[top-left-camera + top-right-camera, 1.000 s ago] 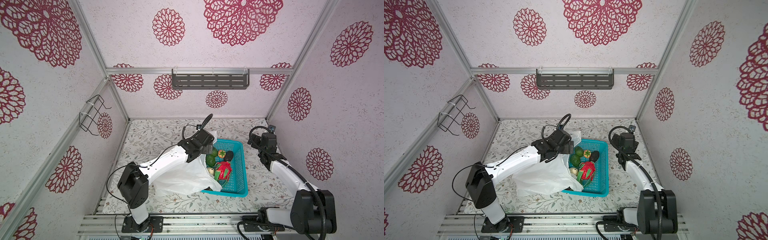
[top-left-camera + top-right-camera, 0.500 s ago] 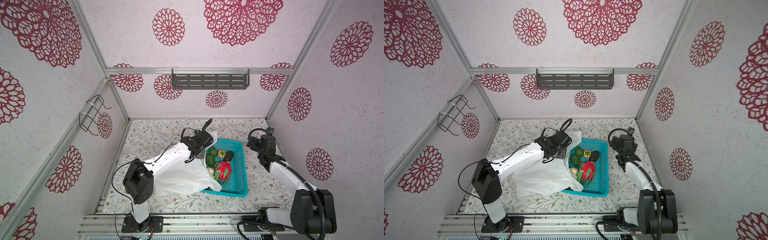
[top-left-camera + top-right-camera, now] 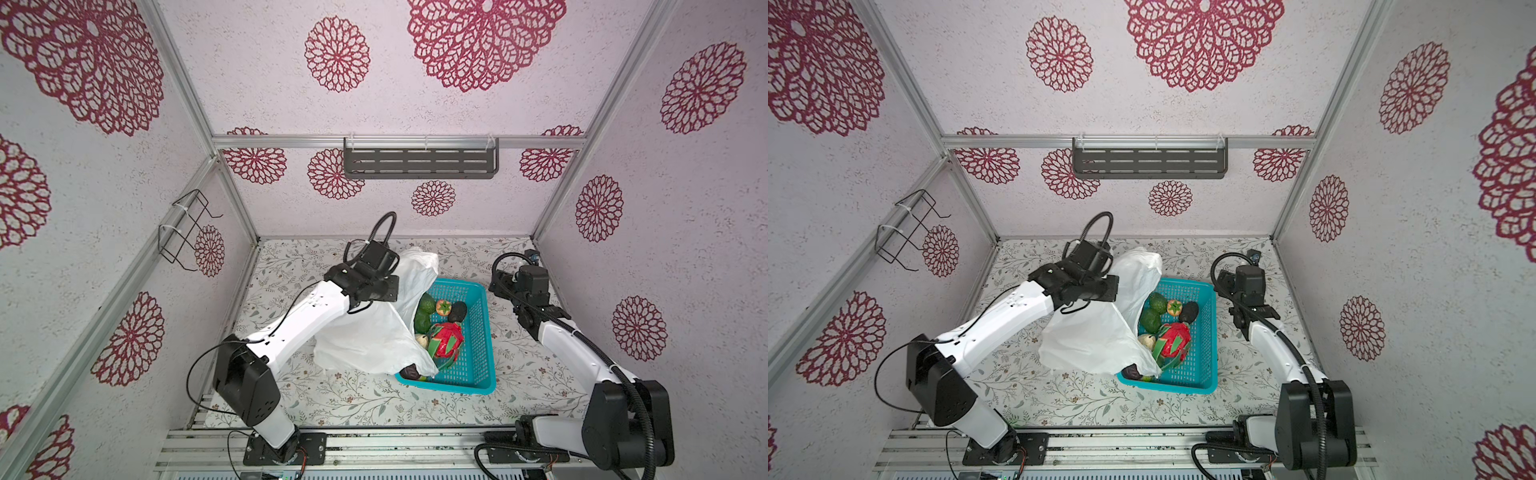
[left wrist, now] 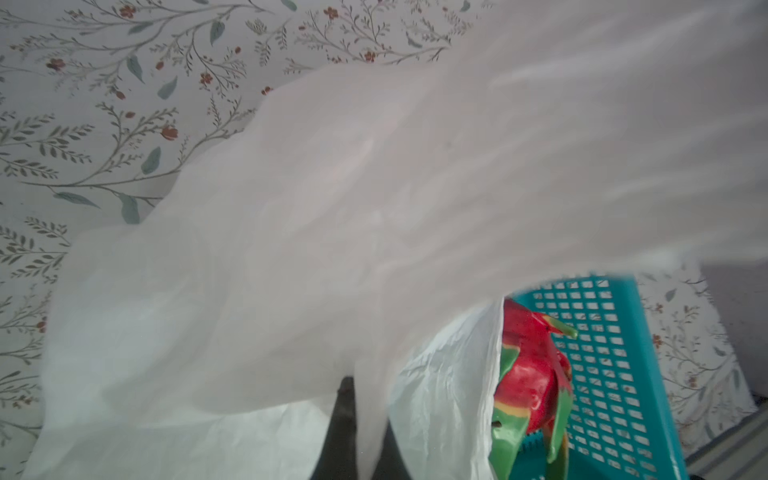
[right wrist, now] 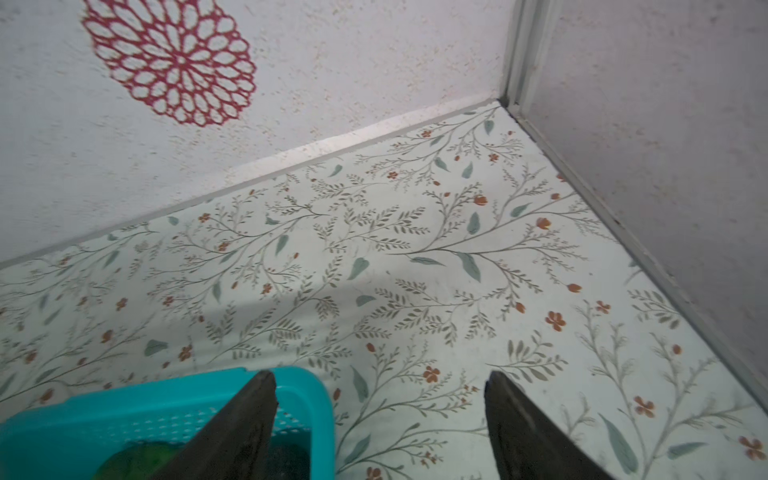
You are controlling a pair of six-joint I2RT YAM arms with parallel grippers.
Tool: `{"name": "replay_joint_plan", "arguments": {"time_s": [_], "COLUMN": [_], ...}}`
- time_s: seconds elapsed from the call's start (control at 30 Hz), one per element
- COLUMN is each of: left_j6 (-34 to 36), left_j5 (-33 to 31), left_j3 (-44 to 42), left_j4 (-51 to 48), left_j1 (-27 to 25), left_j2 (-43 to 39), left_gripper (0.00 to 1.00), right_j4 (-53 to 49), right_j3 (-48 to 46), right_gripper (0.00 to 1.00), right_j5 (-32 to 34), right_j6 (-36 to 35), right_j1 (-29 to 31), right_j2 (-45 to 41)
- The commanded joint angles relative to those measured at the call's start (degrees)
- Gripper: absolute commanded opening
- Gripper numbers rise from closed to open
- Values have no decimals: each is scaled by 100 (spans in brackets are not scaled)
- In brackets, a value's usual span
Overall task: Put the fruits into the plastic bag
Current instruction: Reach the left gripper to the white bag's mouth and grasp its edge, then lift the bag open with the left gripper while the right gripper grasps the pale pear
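Note:
The plastic bag (image 3: 365, 336) is thin, white and crinkly; it lies on the floral table and drapes over the left side of the teal basket (image 3: 478, 332). My left gripper (image 4: 365, 399) is shut on a fold of the bag's upper edge, which it holds raised (image 3: 1138, 266). The fruits lie in the basket: two green avocados (image 3: 424, 306), a red-orange one (image 3: 444, 306), a black one (image 3: 458, 311), the red dragon fruit (image 3: 448, 340), a pale one (image 3: 422, 340) and a brown one (image 3: 409, 371) half under the bag. My right gripper (image 5: 380, 378) stands open and empty over the basket's far right corner.
A dark grey slotted shelf (image 3: 419, 162) hangs on the back wall and a black wire rack (image 3: 187, 232) on the left wall. In the right wrist view, the back wall and right wall meet at a corner close beyond the right gripper.
My left gripper has closed on the bag's upper edge and drawn back to the left with it. The right gripper's jaws have narrowed a little.

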Motion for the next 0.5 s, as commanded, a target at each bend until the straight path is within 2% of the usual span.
{"name": "replay_joint_plan", "arguments": {"time_s": [0.0,0.13,0.23,0.3,0.47], "left_j6": [459,609,365,159,-174], "left_j5": [699,1014,1495,1788,1766], "left_j3": [332,493,380,217,159], "left_j4": [-217,-376,-78,261,468], "left_j1": [311,555,789,918,1081], "left_j2": [-86,-124,-278,-402,-568], "left_gripper": [0,0,0,0,0], "right_j4": [-134,-228,-243,-279,-498], "right_j3": [376,503,534,556,406], "right_gripper": [80,80,81,81,81], "right_j5": [-284,-447,-670,-1047,-1770], "right_j6": [82,78,127,92,166], "right_j1": [310,675,855,919,1186], "right_j2": [-85,-131,-214,-230,-271]}}
